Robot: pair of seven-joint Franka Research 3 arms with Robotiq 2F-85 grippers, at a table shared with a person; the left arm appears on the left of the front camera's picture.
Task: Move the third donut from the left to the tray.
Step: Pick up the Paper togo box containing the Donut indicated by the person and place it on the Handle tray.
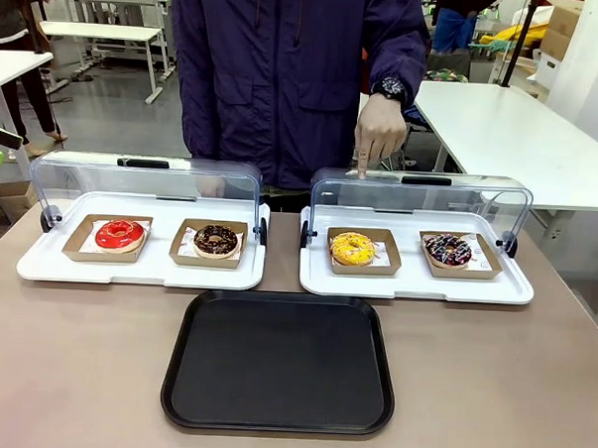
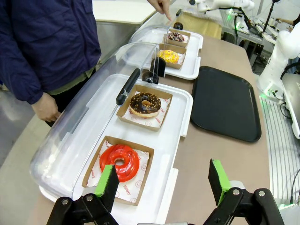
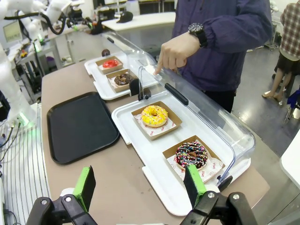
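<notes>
A yellow-iced donut (image 1: 353,248) flecked with coloured sprinkles, third from the left in a row of four, sits in its square brown cardboard holder (image 3: 159,136) on the right-hand white tray (image 1: 415,286). The tray's clear lid (image 1: 419,195) is tipped back toward the far side, where a person's hand (image 1: 379,133) rests a fingertip on it. The black tray (image 1: 279,367) lies flat on the table (image 1: 530,393) just in front of the two white trays, on the robot's side. The right gripper (image 3: 140,183) hangs over the table with its green-padded fingers spread wide and nothing between them, well apart from the donut. The left gripper (image 2: 163,183), likewise wide and unladen, hovers by the left-hand white tray (image 2: 173,140) at the end where the red-iced donut (image 2: 119,161) sits. The load looks light and soft: a squeeze on the ring itself would likely dent it and smear the icing, which could also cling to the pads. The holder looks the safer purchase. It is thin card, probably stiff enough to lift yet apt to buckle under a hard pinch, so a gentle hold on one low wall, or across two opposite walls, seems best. The paper liner (image 3: 171,127) under the donut may let it slide if the holder tilts, so a level carry looks wise.
</notes>
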